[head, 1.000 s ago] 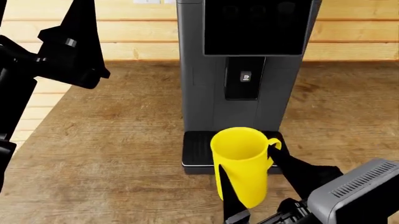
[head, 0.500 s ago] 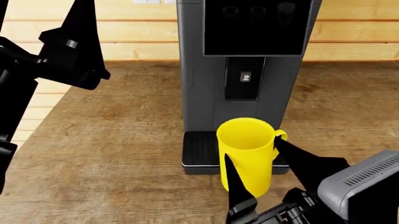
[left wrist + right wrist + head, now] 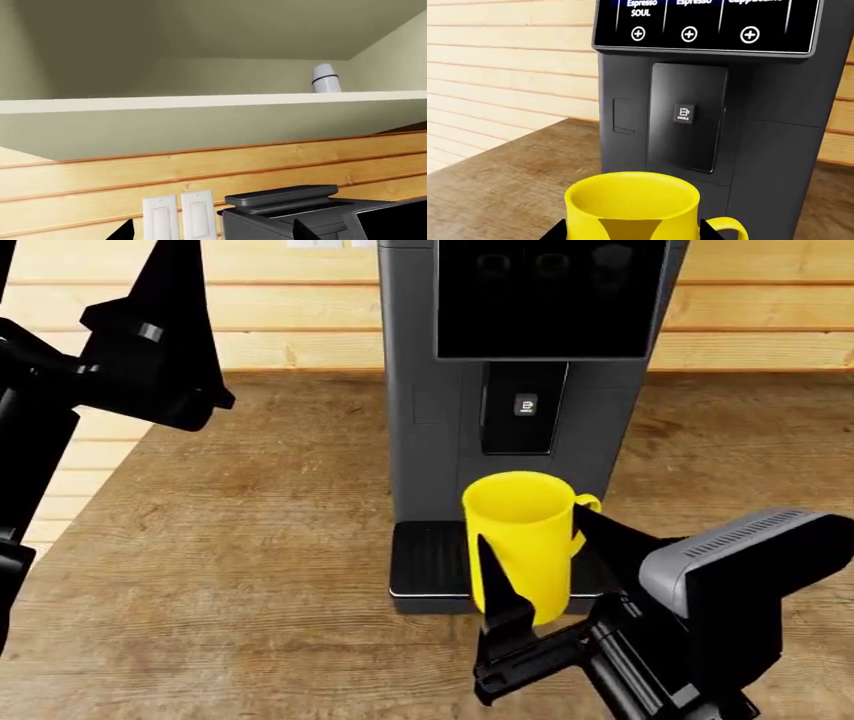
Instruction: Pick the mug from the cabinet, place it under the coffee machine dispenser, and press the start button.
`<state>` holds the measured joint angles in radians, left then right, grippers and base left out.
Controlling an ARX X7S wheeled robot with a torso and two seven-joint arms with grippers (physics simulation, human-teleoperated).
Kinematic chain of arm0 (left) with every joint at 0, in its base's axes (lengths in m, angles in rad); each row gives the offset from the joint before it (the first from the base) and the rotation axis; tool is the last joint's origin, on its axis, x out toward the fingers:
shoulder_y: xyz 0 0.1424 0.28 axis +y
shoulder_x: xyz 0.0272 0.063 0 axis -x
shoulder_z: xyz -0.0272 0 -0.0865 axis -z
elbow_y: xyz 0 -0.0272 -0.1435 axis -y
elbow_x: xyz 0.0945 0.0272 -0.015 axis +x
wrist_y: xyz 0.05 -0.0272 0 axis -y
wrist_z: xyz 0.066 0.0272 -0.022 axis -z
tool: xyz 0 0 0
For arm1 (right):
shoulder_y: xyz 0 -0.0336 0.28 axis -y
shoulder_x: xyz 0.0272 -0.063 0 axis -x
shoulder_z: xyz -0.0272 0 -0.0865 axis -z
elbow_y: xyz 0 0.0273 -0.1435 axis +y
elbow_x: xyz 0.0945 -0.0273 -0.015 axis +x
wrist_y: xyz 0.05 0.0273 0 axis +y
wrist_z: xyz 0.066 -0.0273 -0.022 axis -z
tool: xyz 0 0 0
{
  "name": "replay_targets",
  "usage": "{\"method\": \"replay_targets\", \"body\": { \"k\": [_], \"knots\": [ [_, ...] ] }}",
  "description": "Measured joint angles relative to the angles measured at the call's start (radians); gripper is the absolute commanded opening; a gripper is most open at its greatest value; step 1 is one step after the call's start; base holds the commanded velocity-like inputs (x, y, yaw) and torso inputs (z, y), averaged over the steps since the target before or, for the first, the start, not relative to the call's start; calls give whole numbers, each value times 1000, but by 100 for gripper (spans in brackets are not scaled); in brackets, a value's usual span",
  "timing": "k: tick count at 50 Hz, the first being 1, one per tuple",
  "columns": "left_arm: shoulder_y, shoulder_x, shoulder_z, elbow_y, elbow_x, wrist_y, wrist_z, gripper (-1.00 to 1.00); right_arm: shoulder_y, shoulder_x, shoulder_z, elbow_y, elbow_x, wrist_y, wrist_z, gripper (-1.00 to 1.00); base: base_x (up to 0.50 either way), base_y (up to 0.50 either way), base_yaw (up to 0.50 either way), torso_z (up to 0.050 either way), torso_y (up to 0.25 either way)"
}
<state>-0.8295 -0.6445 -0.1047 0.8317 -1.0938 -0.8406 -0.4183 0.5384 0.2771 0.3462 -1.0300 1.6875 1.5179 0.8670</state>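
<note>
Right claw point(image 3: 534, 575) clamped on the mug point(image 3: 521, 540), kept upright, carried in front of drip tray point(image 3: 424, 558), below and in front of dispenser point(image 3: 518, 408) for set-down. Left claw point(image 3: 154, 335) raised aside over tabletop point(image 3: 240, 540); opening indeterminable.

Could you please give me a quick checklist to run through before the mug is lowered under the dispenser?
1. Right gripper fingers shut on the mug: ok.
2. Mug upright, opening up: ok.
3. Mug lined up beneath the dispenser: not yet, still in front of it.
4. Drip tray free of other items: ok.
5. Mug already resting on tray: not yet.
6. Left gripper raised well aside: ok.
</note>
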Motion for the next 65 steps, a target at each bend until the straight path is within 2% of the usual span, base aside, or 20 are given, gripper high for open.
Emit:
{"method": "replay_targets", "body": {
  "k": [10, 35, 65],
  "knots": [
    [4, -4, -1, 1, -1, 5, -1, 100, -73, 65, -116, -5, -248, -145, -148, -100, 0, 0, 0, 0, 0],
    [15, -15, -4, 6, -13, 11, -11, 100, -168, 120, -351, 46, -648, -391, -329, -100, 0, 0, 0, 0, 0],
    [24, -26, 2, 4, -7, 24, -8, 100, -207, 129, -540, 187, -943, -602, -423, -100, 0, 0, 0, 0, 0]
  ]
}}
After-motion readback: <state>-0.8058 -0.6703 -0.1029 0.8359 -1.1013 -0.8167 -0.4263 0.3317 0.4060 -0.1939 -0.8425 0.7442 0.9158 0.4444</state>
